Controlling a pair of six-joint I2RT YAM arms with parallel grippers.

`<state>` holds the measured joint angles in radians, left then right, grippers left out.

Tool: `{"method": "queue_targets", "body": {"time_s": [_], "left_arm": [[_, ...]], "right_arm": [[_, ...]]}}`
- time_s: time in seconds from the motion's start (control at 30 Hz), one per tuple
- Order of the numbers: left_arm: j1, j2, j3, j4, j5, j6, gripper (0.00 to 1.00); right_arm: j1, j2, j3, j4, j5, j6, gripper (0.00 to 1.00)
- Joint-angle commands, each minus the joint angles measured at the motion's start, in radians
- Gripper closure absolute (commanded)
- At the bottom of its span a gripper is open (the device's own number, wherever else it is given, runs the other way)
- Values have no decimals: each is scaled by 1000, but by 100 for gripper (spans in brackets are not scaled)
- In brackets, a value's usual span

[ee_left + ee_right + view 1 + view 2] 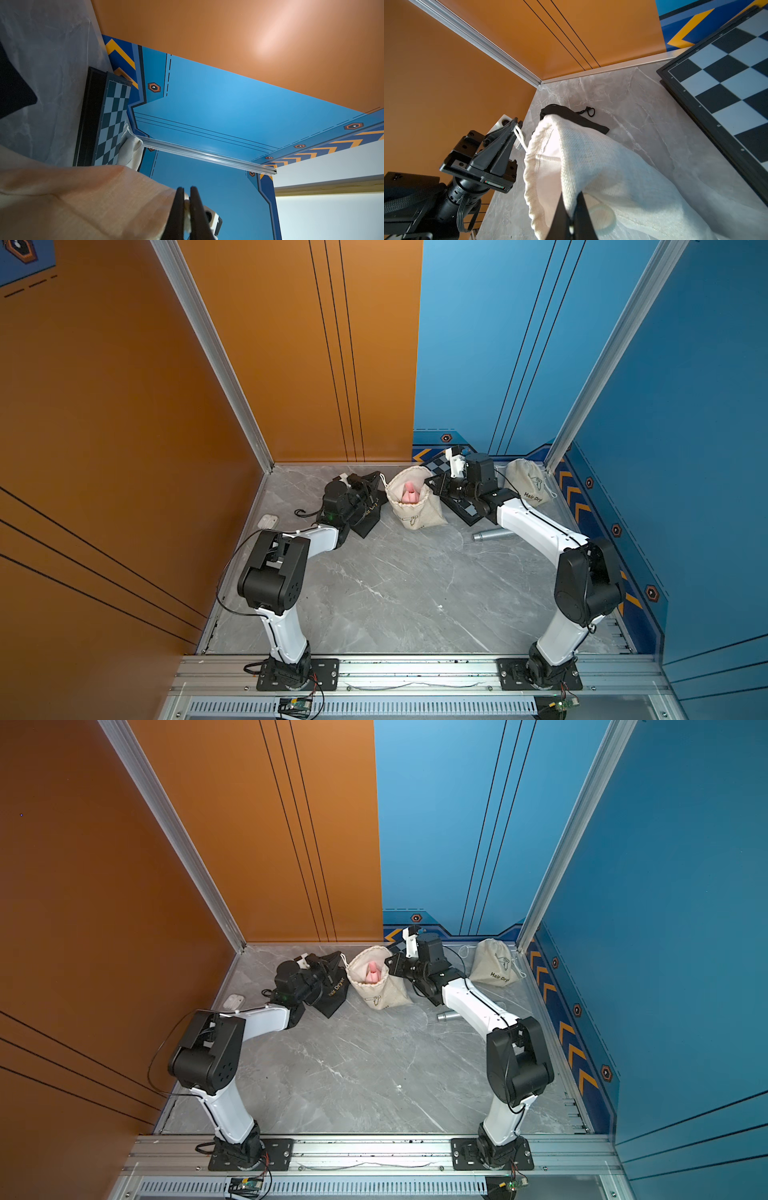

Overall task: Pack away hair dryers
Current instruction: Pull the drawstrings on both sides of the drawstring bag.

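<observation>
jaws of the left gripper (pixel 187 196) are pressed narrow on the white drawstring cord (pixel 520 135) of a cream cloth bag (pixel 415 510), at the bag's left rim in both top views. the right gripper (pixel 571 207) is clamped just as narrow on the opposite rim of the same bag. between them the bag's mouth gapes, and the pale pink hair dryer (pixel 409 494) sits inside it with its end showing, in the upper middle of both top views. just left of this bag lies a black cloth bag (pixel 330 988) lettered in gold. a chessboard (pixel 726 83) lies under the right arm. a second cream bag (pixel 528 487) rests near the back right corner. on the grey marble tabletop (pixel 395 593), a silver-grey microphone (pixel 492 535) lies right of centre and a white earbud case (pixel 267 521) lies near the left edge.
</observation>
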<state>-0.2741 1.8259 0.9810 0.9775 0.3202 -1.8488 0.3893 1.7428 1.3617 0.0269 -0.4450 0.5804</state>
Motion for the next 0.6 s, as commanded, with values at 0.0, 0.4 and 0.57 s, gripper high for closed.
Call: {"method": "queue_targets", "body": {"time_s": [0.0, 0.4, 0.57], "left_arm": [[-21, 8, 9, 82, 45, 3, 100], [-121, 99, 99, 155, 60, -22, 100], [-130, 115, 101, 168, 56, -30, 100]], "right_arm": [[-4, -37, -30, 66, -29, -28, 96], [-33, -113, -122, 53, -23, -58, 59], [-36, -158, -156, 7, 14, -91, 52]]}}
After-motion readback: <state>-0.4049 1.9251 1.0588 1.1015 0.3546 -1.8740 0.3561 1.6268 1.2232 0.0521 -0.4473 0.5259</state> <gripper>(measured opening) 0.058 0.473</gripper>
